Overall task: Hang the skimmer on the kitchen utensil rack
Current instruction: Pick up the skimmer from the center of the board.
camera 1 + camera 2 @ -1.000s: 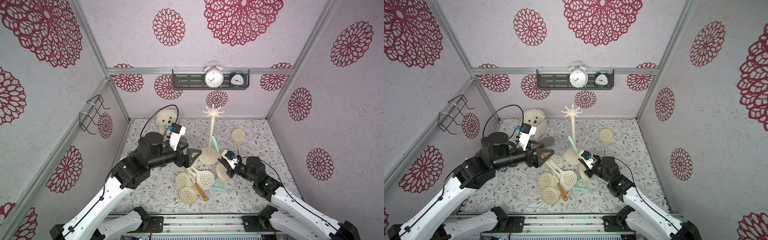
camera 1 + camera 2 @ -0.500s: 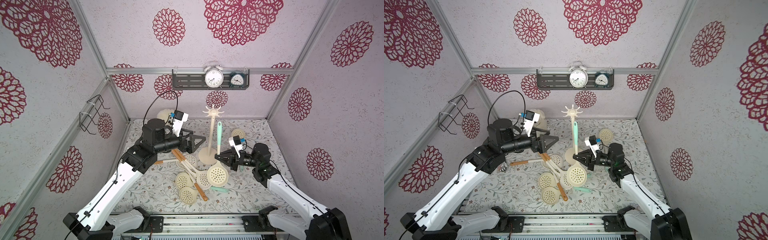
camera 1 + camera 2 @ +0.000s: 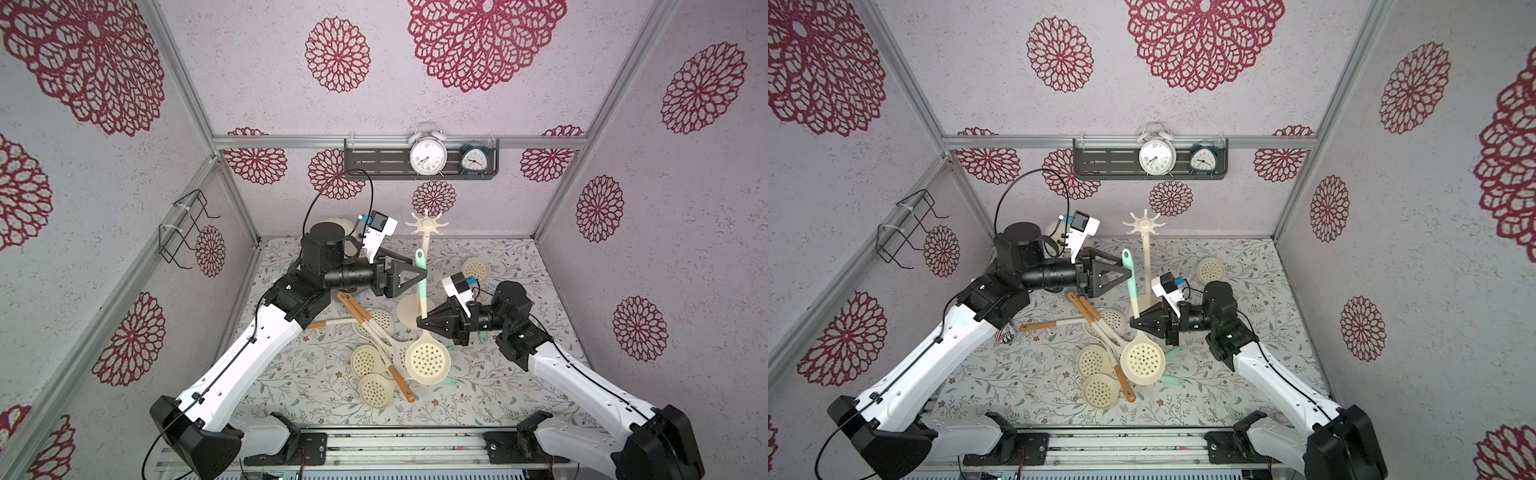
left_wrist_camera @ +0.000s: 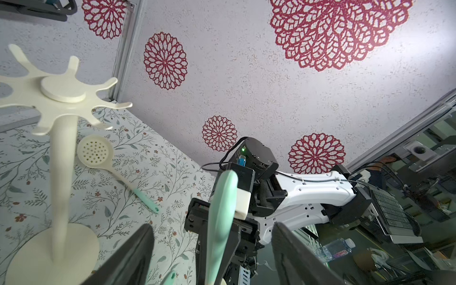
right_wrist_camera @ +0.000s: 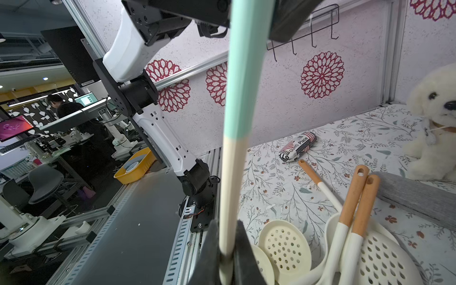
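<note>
Jaws of the right gripper (image 3: 420, 325) clamped the skimmer (image 3: 428, 360) by its cream shaft. The left gripper (image 3: 420, 272) gaped around its mint handle.

White shells on long links of left arm (image 3: 249, 361) and right arm (image 3: 582, 382), black joints (image 3: 324, 249) and bases (image 3: 208, 444). Black triangular-framed left hand (image 3: 419, 268) and right hand (image 3: 419, 325). White camera block (image 3: 376, 239) with blue plug (image 3: 364, 219) at each wrist. Thin black cable (image 3: 360, 170).
</note>
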`<state>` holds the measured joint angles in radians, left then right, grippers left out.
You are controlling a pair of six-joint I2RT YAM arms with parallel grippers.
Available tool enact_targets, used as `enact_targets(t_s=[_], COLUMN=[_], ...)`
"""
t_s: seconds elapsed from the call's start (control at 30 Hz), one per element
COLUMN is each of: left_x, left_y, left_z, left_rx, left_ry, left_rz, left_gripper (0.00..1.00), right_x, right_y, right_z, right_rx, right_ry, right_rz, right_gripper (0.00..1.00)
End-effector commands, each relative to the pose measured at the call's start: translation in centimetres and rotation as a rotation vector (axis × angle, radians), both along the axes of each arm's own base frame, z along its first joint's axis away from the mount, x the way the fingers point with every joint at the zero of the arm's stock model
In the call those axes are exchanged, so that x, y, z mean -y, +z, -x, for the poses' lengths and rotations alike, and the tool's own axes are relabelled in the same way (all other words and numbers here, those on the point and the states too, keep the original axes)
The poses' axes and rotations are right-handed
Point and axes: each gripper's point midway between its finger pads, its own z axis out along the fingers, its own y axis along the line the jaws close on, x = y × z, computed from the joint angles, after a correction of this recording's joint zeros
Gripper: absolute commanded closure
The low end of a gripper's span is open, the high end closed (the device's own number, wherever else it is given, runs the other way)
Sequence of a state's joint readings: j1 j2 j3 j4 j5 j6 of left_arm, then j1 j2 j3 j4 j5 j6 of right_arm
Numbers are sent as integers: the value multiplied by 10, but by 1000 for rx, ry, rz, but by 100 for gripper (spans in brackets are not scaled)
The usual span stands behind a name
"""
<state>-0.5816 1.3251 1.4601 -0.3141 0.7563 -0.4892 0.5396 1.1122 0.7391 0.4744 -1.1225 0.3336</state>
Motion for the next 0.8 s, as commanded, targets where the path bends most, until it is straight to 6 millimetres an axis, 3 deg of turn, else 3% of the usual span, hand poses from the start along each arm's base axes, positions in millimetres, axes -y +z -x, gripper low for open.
enact_targets(t_s=[0.0, 0.4, 0.5, 0.6, 0.77], left_x=[2, 4, 4, 5, 6], left_y=[25, 32, 29, 26, 23], left_z=[6, 6, 7, 8, 10], left_rx=[59, 68, 61, 55, 48], left_ry=[-46, -62, -67, -72, -83], left_rz=[54, 74, 72, 70, 70], left_gripper=[32, 75, 76, 71, 74], right_x=[-3, -6, -6, -6, -7], right_y=[26, 24, 25, 27, 27], right_z=[10, 14, 14, 15, 15], right_rx=[64, 60, 59, 60, 58], right_ry=[46, 67, 67, 74, 78], right_rz=[-49, -48, -51, -56, -57], right_gripper=[100, 100, 100, 100, 100])
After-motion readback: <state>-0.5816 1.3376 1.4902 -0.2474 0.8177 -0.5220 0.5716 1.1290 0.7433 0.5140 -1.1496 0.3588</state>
